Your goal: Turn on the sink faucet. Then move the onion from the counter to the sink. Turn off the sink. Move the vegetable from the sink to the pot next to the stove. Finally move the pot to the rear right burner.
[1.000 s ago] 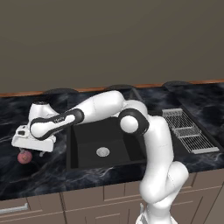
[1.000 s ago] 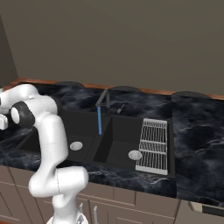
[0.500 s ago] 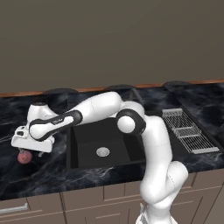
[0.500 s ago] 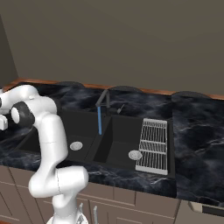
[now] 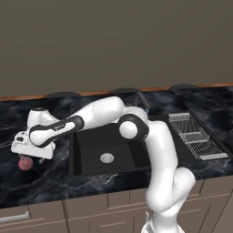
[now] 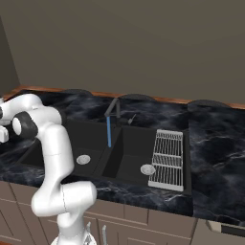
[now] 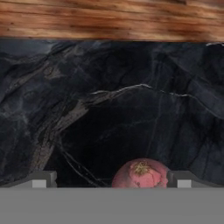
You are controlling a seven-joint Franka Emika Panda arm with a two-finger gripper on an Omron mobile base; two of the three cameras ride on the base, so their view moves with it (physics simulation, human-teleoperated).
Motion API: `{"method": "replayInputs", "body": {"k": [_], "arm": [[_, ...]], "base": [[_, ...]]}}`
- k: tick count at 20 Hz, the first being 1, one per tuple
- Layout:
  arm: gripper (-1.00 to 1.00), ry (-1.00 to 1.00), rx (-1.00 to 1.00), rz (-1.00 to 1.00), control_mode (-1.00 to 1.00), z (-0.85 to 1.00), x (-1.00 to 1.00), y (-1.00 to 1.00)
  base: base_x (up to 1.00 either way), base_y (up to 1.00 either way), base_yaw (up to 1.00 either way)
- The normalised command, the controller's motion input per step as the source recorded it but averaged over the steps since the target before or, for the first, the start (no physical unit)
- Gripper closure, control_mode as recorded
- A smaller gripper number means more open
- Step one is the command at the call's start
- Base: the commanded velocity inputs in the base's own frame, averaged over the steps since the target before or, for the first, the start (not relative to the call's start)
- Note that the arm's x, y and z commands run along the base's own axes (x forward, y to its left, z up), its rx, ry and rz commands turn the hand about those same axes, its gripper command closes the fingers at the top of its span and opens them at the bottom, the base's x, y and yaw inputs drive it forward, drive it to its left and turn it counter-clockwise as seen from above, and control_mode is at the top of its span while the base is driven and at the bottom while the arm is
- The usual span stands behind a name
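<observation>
Left base view: I see my white arm reaching left across the matte black double-basin sink (image 5: 109,148); its two-finger gripper (image 5: 28,157) hangs over the glossy black white-veined marble counter (image 5: 50,175) near that counter's left edge, directly above the small reddish-pink round onion (image 5: 25,164), which rests on the counter left of the sink; whether the fingers touch the onion I cannot tell here.

Right base view: a blue stream of water (image 6: 109,132) falls from the slim black faucet (image 6: 114,108) into the left basin; a silver wire rack (image 6: 167,158) lies along the sink's right edge.

Hand view: my finger tips (image 7: 181,178) stand wide apart; the onion sits between them, nearer the right tip, gripped by neither; the brown wooden floor beyond the counter's front edge (image 7: 109,19) runs across the top.
</observation>
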Motion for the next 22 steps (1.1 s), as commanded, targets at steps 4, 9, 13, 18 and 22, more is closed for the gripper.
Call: {"method": "replayInputs", "body": {"k": [4,9,13,18,22], "arm": [[-1.0,0.0,0.0,-0.03,-1.0,-0.01,0.1,0.07],[-1.0,0.0,0.0,-0.03,-1.0,-0.01,0.12,0.1],[-1.0,0.0,0.0,-0.03,-1.0,-0.02,0.08,0.08],[-1.0,0.0,0.0,-0.03,-1.0,-0.05,0.04,0.08],[-1.0,0.0,0.0,-0.02,-1.0,-0.08,0.01,0.08]], "base": [[0.0,0.0,0.0],[0.0,0.0,0.0],[0.0,0.0,0.0],[0.0,0.0,0.0],[0.0,0.0,0.0]]}}
